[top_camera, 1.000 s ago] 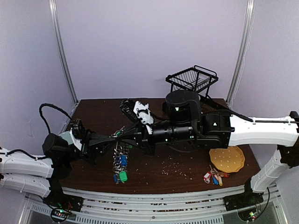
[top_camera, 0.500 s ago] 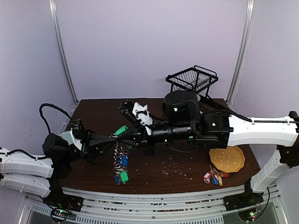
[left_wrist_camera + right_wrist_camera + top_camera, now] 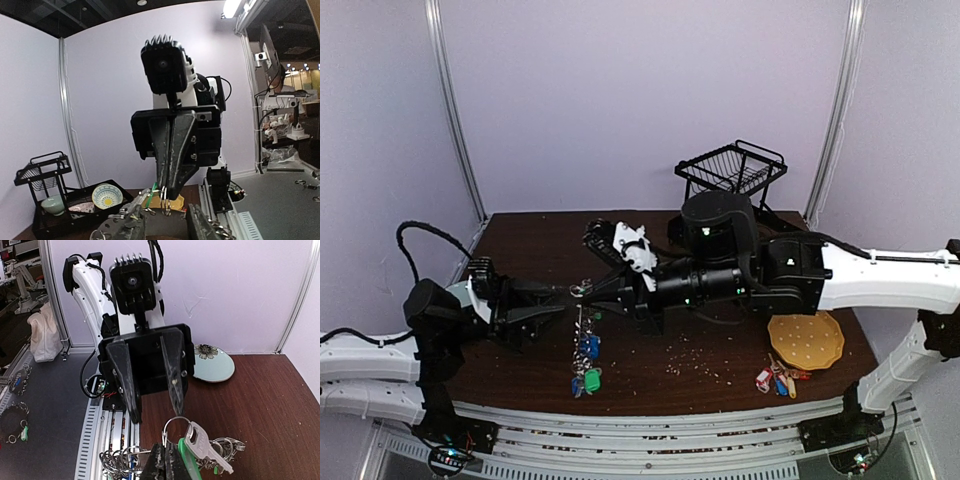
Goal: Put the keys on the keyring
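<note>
Silver loops and tagged keys [image 3: 585, 346] make one long bunch, the keyring [image 3: 581, 318]. It hangs from the right gripper [image 3: 582, 290] over the left half of the bench [image 3: 520, 240], its long axis running straight down from the pinch. On it I can count one blue tag and one green tag [image 3: 588, 380] for sure; the rest is too tangled to number. Whether the lowest tags touch the wood I cannot tell. Two arms meet nose to nose here. The right one reaches low and level across from the right side, its gripper clamped on the ring's top. The left one lies stretched out from the left edge, and the left gripper [image 3: 563, 302] stands parted, holding nothing, its tips just beside the pinch. One small loose bunch [image 3: 776, 380] of red, yellow and blue tags lies well apart near the front right corner — beside one yellow disc [image 3: 806, 340]. One black wire basket [image 3: 730, 168] stands at the back.
</note>
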Robot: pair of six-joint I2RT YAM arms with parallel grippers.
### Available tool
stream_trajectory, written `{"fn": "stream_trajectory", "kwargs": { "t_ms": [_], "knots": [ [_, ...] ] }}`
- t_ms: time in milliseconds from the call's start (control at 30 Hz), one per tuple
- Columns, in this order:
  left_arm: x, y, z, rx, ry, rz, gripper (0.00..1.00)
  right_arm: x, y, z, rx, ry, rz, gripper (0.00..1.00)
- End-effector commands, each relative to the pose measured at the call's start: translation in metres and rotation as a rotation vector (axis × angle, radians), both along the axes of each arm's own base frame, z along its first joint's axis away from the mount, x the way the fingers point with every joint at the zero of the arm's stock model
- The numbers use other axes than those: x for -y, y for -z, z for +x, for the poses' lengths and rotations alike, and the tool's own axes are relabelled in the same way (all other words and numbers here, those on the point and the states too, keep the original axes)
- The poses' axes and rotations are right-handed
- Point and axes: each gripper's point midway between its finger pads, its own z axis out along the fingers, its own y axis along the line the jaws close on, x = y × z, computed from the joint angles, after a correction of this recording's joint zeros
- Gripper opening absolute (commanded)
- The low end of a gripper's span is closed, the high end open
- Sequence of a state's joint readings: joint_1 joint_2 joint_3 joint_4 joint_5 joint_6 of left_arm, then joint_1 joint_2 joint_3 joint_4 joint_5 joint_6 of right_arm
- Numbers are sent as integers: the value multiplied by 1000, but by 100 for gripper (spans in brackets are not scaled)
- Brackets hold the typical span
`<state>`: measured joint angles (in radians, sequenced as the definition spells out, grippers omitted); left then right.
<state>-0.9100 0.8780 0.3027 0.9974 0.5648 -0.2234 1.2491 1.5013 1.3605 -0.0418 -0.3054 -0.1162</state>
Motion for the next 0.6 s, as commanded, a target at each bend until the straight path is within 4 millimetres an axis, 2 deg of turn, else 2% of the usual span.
{"fn": "stream_trajectory", "kwargs": {
  "t_ms": [0,133,267,433,567],
  "knots": [
    [-7,-17,1,106,-87,45,31,23,-32,-11,84,-105,29,0],
    [-7,-12,12,131,-166,128,26,24,-23,-17,116,-165,-55,0],
    [1,-15,28,177,-233,257,19,27,-14,-35,131,-286,-145,0],
    [15,-13,12,416,-202,410,23,30,-14,-33,171,-279,-194,0],
    [19,-23,-4,585,-204,416,27,31,-13,-32,178,-278,-221,0]
  ]
}}
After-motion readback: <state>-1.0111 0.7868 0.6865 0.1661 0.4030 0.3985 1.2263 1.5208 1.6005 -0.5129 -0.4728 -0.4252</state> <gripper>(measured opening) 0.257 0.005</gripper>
